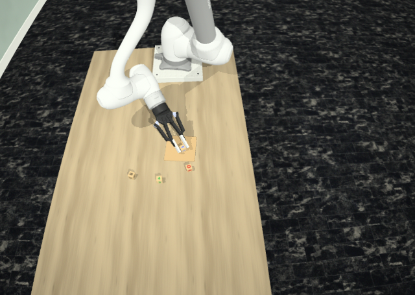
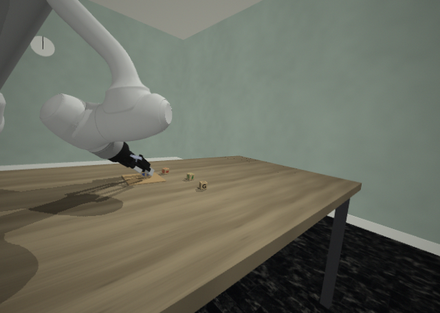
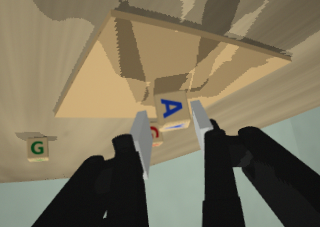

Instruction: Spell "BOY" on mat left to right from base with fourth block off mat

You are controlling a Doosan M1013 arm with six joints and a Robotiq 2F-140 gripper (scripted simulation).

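My gripper (image 1: 181,148) (image 2: 147,173) (image 3: 171,120) reaches down at a slant over the tan mat (image 1: 173,156) (image 2: 154,179) (image 3: 100,81). Its fingers stand slightly apart on either side of a wooden block (image 1: 183,147) (image 3: 171,107), which rests on the mat and shows a blue A to the wrist camera. A red-lettered block (image 1: 189,166) (image 2: 165,170) lies on the table just beyond the mat's far edge. A green-lettered block (image 1: 159,178) (image 2: 190,176) and a block with a dark G (image 1: 131,174) (image 2: 203,185) lie farther along the table, off the mat.
The wrist view shows a block with a green G (image 3: 38,147) to the left of the fingers. The robot base (image 1: 177,67) stands at the near end of the long wooden table (image 1: 133,235). The arm's shadow falls across the mat.
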